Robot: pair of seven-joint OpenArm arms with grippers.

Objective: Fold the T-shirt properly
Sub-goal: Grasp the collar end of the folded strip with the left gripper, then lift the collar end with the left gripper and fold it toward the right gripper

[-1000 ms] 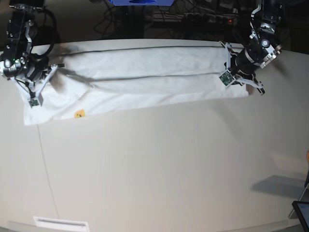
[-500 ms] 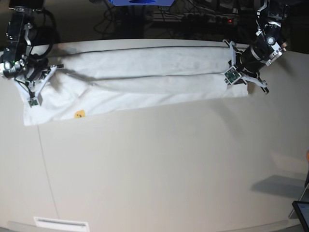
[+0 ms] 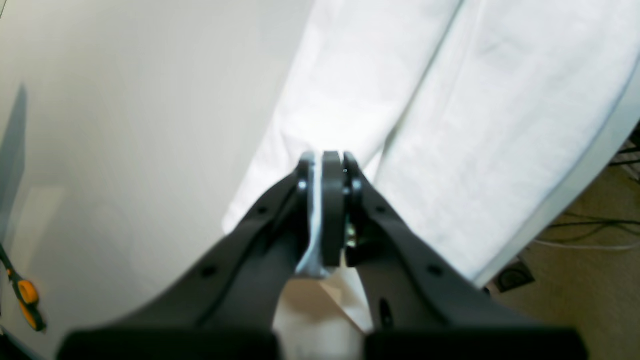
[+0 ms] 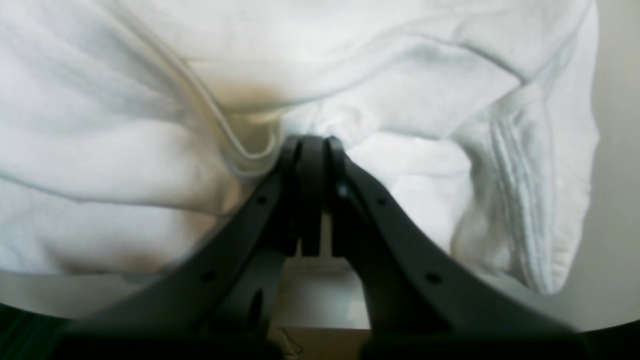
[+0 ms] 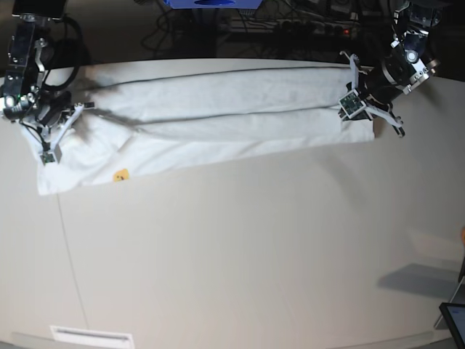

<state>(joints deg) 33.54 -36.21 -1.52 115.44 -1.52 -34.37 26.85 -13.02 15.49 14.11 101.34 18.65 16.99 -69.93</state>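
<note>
The T-shirt (image 5: 218, 109) lies plain white side up as a long folded band across the far part of the table, with a small yellow-orange bit of print (image 5: 120, 174) peeking out near its left end. At the band's right end, my left gripper (image 5: 365, 116) is shut on the cloth; the left wrist view shows white fabric (image 3: 450, 125) pinched between its fingertips (image 3: 320, 165). My right gripper (image 5: 52, 134) is shut on the band's left end. In the right wrist view the bunched cloth (image 4: 150, 150) gathers at its closed tips (image 4: 312, 142).
The table's far edge (image 3: 565, 200) runs just behind the shirt, with floor and cables beyond. Orange-handled scissors (image 3: 25, 300) lie on the table to my left gripper's side. A dark tablet corner (image 5: 454, 320) sits at the near right, a white strip (image 5: 91, 336) at the near left.
Both grippers have barely moved, and the shirt's two ends are about where they were. Both grips stay shut.
</note>
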